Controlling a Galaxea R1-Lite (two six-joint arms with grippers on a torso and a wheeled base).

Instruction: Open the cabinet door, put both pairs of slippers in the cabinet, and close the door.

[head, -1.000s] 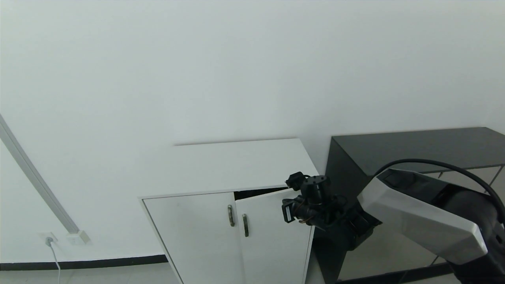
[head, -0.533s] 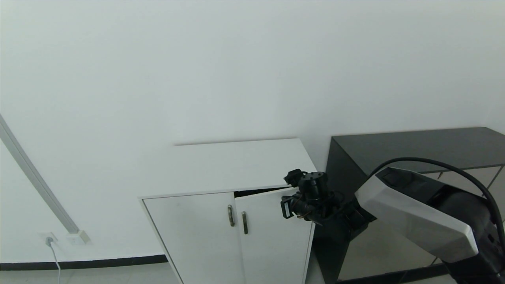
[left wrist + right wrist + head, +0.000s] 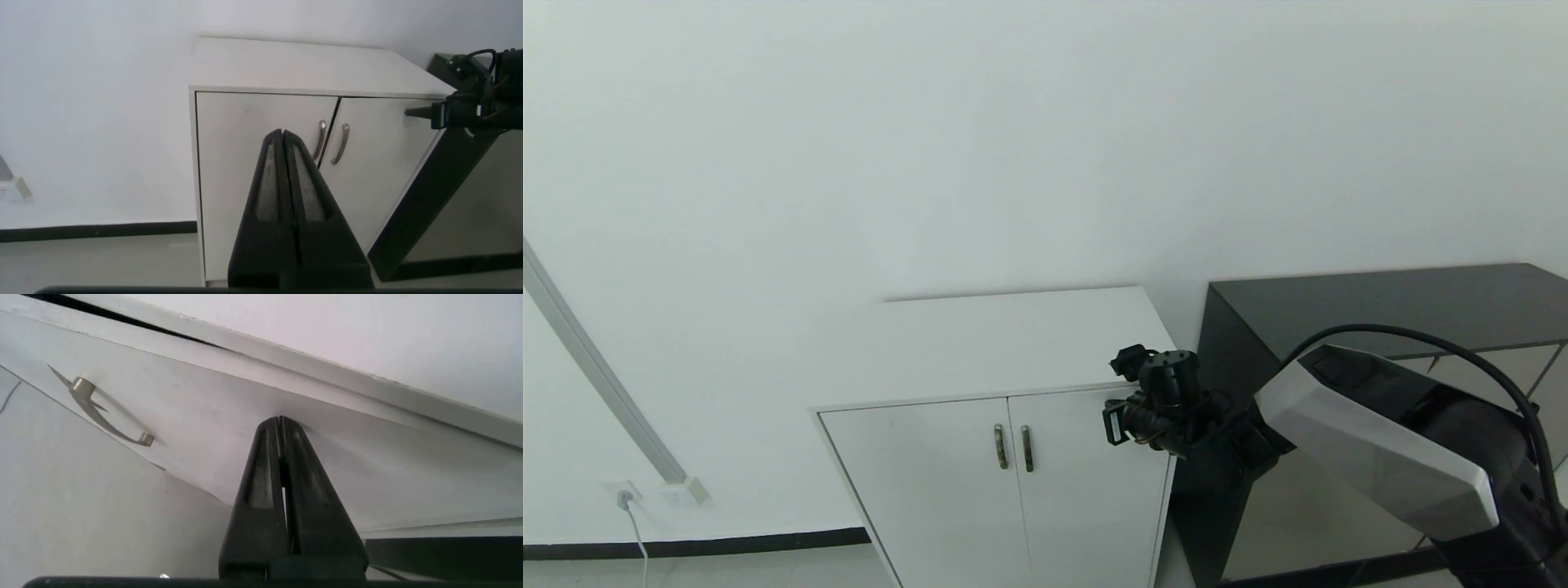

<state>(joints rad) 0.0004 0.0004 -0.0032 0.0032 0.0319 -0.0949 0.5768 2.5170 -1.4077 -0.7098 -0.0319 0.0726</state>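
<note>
Cabinet door (image 3: 1094, 490): right leaf of the white cabinet (image 3: 1013, 335), shut flush w/ the frame. It sits right at R pincer's tips, which meet it high up nr the outer edge.
R pincer (image 3: 280, 420): fingers squeezed together, just a hairline slit btwn them, nothing in grip. Tips look to touch the door face a little below the door's upper edge.
Door handle (image 3: 1027, 448): slim metal bar, upright, on the door's inner edge. It is to R pincer's left and a bit lower, apart from it.
Left door (image 3: 923, 490): also shut, further left of R pincer, past that handle.
Left-door handle (image 3: 1000, 446): metal, just beside the first, the two side by side.
Cabinet top (image 3: 310, 61): white, flat, just above and behind R pincer.
Black sideboard (image 3: 1380, 302): dark top, pale glossy front. It stands on R pincer's right, just beside the cabinet's side.
L pincer (image 3: 283, 135): fingers closed tight against each other, nothing held. It faces the cabinet front, well apart from it, lined up approx w/ left door nr the handles. R pincer is off to its right, at the door's top corner.
Wall (image 3: 1045, 147): plain white, behind cabinet + sideboard, well beyond both pincers.
Black skirting (image 3: 686, 542): along the wall foot, low, far left of L pincer.
Wall socket (image 3: 625, 493): far left of both pincers, just above skirting, pale cable (image 3: 640, 535) hanging from it.
White conduit (image 3: 588, 359): slants down the wall to a small box (image 3: 690, 492) beside the socket.
</note>
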